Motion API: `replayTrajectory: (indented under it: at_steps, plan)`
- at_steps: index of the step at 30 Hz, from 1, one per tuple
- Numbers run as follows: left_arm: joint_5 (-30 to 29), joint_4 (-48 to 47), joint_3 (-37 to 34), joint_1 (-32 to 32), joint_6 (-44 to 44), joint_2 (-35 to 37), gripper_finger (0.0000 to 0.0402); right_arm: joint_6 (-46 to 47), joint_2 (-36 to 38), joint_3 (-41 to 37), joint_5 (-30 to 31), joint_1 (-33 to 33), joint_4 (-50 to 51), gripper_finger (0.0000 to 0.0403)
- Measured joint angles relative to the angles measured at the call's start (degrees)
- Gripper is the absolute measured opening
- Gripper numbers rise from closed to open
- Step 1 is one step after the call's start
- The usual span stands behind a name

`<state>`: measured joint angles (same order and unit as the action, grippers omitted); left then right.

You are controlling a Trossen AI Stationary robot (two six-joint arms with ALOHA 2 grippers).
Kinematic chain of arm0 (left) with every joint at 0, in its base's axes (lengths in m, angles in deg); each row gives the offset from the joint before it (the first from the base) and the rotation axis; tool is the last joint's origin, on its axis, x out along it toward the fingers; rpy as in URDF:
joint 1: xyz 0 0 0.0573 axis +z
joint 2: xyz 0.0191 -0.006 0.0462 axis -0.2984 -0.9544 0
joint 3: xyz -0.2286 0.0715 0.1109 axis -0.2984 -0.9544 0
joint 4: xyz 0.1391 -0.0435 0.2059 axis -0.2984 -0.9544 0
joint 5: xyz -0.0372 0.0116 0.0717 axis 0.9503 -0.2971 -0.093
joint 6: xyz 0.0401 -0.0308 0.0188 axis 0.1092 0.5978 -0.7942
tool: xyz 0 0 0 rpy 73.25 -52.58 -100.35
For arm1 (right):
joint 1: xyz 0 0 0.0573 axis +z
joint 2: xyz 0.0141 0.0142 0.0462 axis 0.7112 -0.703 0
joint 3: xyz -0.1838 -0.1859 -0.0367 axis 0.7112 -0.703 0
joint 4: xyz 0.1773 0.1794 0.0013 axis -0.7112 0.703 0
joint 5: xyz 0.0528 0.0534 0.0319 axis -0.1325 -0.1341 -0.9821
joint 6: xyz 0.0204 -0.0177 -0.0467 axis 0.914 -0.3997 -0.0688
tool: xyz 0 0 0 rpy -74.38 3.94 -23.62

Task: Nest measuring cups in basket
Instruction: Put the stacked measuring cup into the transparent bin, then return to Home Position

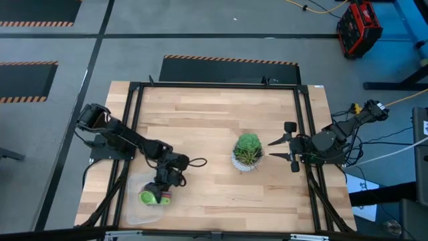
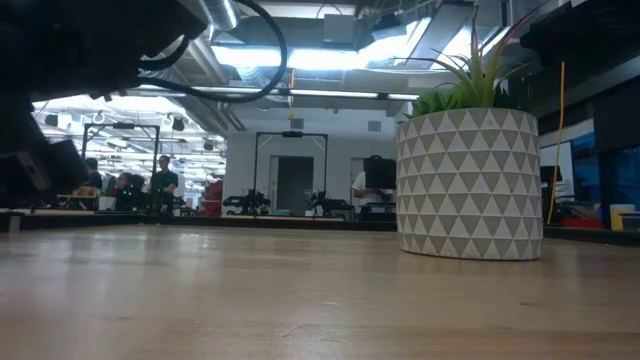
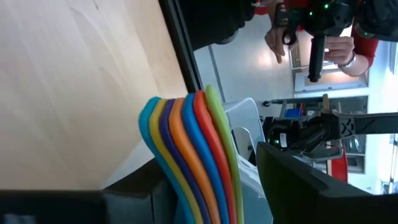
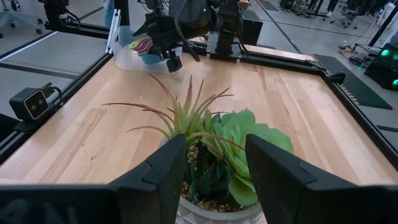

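The measuring cups (image 3: pixel 186 146) are nested into one stack, their rims showing as bands of teal, yellow, purple, orange, blue, red and green. The stack is turned on its side over the clear basket (image 1: pixel 137 213) at the table's near left corner. From above the green cup (image 1: pixel 148 197) is outermost. My left gripper (image 1: pixel 164 190) is at the stack, which shows small in the right wrist view (image 4: pixel 142 45). My right gripper (image 1: pixel 283 150) is open at the table's right edge, pointing at the plant and touching nothing. My left gripper is shut on the nested stack of measuring cups, which runs down between its two fingers (image 3: pixel 311 186); the place of contact lies below the picture's edge. The stack (image 3: pixel 205 186) is on its side with the rims edge-on. Whether it rests on the basket, I cannot tell.
A green plant in a white patterned pot (image 1: pixel 248 152) stands right of the table's middle, just in front of my right gripper (image 4: pixel 214 168). Black frame rails (image 1: pixel 131 120) run along the table's edges. Beyond the table a person's hands (image 3: pixel 280 37) hold a device.
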<state>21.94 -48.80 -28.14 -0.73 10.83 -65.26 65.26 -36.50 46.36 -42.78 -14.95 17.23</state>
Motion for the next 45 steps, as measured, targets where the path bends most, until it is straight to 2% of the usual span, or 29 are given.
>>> replayTrajectory:
  at_steps: [26, 37, 45]
  plan:
    - [3.4, 0.0, 0.0, 8.8, -2.9, 0.0, 0.0197, 0.0, 0.0, 0.0, 0.0, 0.0, 0.0, 0.0173]
    - [-2.0, 1.6, 0.0, 13.5, -9.2, 0.0, 0.0197, 0.0, 0.0, 0.0, 0.0, 0.0, 0.0, 0.0173]
    - [-9.6, 11.2, 0.0, 16.7, -10.8, 0.0, 0.0195, 0.0, 0.0, 0.0, 0.0, 0.0, 0.0, 0.0173]
